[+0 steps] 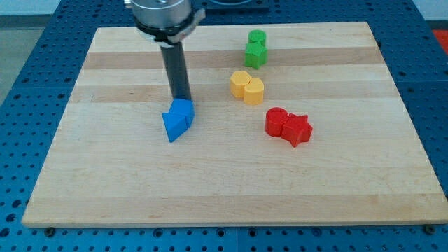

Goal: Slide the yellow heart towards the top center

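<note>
Two yellow blocks touch each other right of the board's middle: one (240,83) on the left and one (254,91) on the right. I cannot tell which of them is the heart. My tip (182,98) stands left of them, right at the top edge of the blue blocks (178,119). A dark rod rises from the tip to the arm's end at the view's top.
Two green blocks (256,48) sit together near the top, above the yellow pair. A red cylinder (276,121) and a red star (297,129) touch, lower right of the yellow pair. The wooden board (105,189) lies on a blue perforated table.
</note>
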Controlling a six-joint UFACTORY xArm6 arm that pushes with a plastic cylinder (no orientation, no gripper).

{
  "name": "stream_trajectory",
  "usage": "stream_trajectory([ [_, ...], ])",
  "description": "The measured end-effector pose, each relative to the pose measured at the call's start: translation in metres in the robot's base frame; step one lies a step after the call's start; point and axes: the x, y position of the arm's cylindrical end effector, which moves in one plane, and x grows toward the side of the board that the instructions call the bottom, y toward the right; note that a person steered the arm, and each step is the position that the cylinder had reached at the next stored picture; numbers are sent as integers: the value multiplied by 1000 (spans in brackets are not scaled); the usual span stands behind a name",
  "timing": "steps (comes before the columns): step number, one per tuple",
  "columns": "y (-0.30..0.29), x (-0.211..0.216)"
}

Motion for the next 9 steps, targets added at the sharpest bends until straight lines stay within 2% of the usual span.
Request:
stream_trajectory([
  [1,35,13],
  [3,123,14],
  [6,139,10],
  [9,139,-20],
])
